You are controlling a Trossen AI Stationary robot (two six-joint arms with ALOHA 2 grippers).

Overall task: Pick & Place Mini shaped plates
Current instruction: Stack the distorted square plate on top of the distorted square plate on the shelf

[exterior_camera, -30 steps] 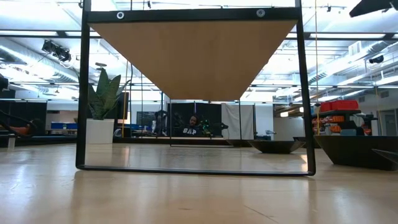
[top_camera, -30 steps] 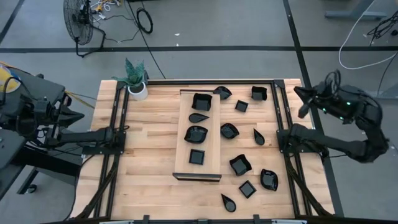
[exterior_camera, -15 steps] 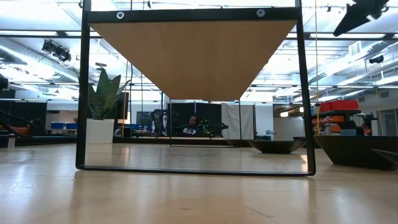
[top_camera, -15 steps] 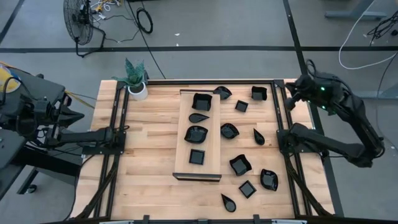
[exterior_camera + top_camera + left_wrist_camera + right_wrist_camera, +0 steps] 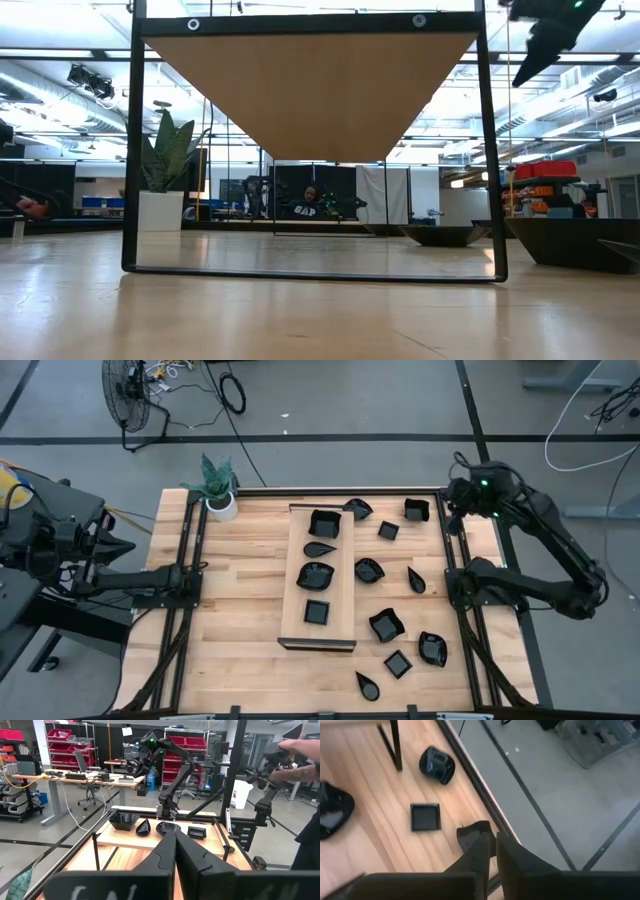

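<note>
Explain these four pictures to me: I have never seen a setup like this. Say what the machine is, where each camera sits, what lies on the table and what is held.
Two dark robot arms work at a wooden table. One camera looks straight down, one sits at table height, one rides on each wrist. The left gripper waits at the table's left edge, shut and empty. The right gripper hangs above the far right corner, shut and empty. Small black plates lie scattered on the table; four sit on a pale board. A potted plant stands at the far left corner.
</note>
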